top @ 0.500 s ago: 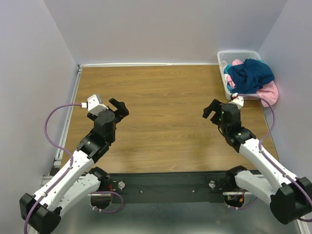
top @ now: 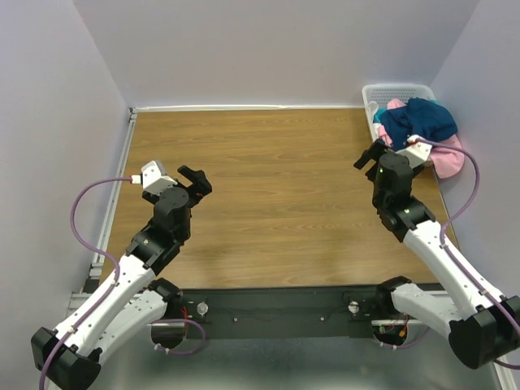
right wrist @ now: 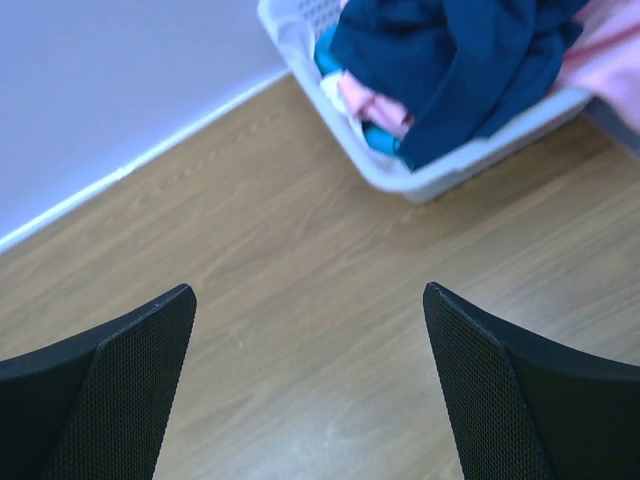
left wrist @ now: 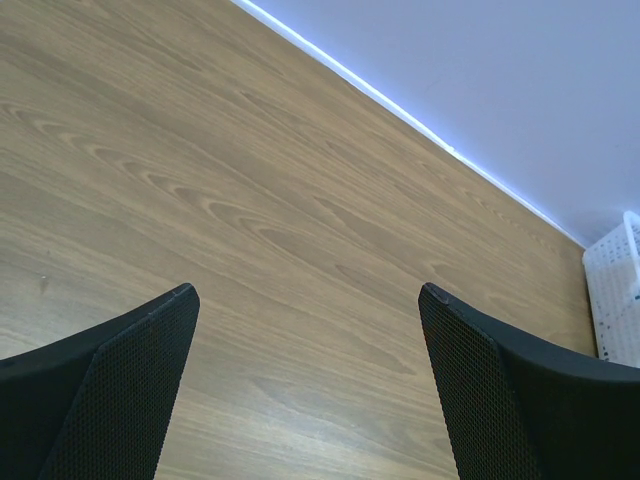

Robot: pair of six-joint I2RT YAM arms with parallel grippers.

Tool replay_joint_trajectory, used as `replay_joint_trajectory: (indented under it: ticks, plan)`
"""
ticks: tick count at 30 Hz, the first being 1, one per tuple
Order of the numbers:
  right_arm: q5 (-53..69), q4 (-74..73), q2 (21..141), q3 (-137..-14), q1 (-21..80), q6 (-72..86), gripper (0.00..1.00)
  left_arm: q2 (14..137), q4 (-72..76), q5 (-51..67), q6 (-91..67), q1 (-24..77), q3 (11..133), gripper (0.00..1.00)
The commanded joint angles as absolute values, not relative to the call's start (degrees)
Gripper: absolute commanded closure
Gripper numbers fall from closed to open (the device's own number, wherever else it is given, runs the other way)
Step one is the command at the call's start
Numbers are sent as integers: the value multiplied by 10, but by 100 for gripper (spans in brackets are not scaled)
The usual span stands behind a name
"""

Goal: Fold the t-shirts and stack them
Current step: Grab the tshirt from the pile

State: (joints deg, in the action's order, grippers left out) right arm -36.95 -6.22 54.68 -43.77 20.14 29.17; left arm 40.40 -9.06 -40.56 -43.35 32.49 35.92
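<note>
Three t-shirts [top: 416, 123], crumpled in basket [top: 388, 88]

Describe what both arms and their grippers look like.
The left arm and right arm have white shells with black joints. A purple cable loops along each to a white wrist box. The left gripper and right gripper are black; their fingers taper to blunt tips with fine mesh-textured faces.
</note>
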Motion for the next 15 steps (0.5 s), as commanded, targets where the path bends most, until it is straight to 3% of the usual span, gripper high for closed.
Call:
replay_joint_trajectory:
  ticks: [1, 5, 9, 15]
  plan:
    - [-465, -54, 600, -508, 193, 242, 0, 399, -80, -435, -446, 324, 348, 2]
    - [-426, -60, 663, -569, 122, 216, 0, 398, -82, -438, -448, 325, 347, 2]
    - [-309, -63, 735, -621, 38, 215, 0, 390, -87, -434, -454, 325, 345, 2]
    - [-339, -66, 866, -732, 3, 169, 0, 377, -89, -437, -457, 325, 340, 1]
